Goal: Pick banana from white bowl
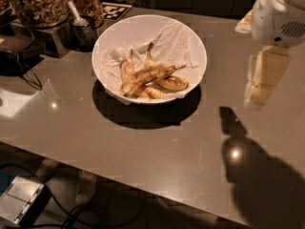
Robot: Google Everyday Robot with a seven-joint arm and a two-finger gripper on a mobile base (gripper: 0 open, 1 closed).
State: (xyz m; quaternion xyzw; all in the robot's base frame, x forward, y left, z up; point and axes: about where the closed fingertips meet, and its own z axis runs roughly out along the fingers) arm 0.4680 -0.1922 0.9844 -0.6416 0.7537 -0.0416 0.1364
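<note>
The white bowl [190, 37] stands on the grey table at upper centre, lined with crumpled white paper. Several bananas lie in its near half. The banana [147, 74], the longest one, brown-streaked, lies across the others with its thin dark stem pointing right. My gripper [258, 86] hangs from the white arm [279, 13] at the right edge, above the table and well to the right of the bowl. It holds nothing that I can see. Its shadow falls on the table at lower right.
A small dark cup with a spoon [83, 27] and jars of dry food [38, 4] stand left of the bowl at the back. A black device with a cable [16, 49] sits at far left. The table's front edge runs diagonally; a box and cables [21, 199] lie on the floor.
</note>
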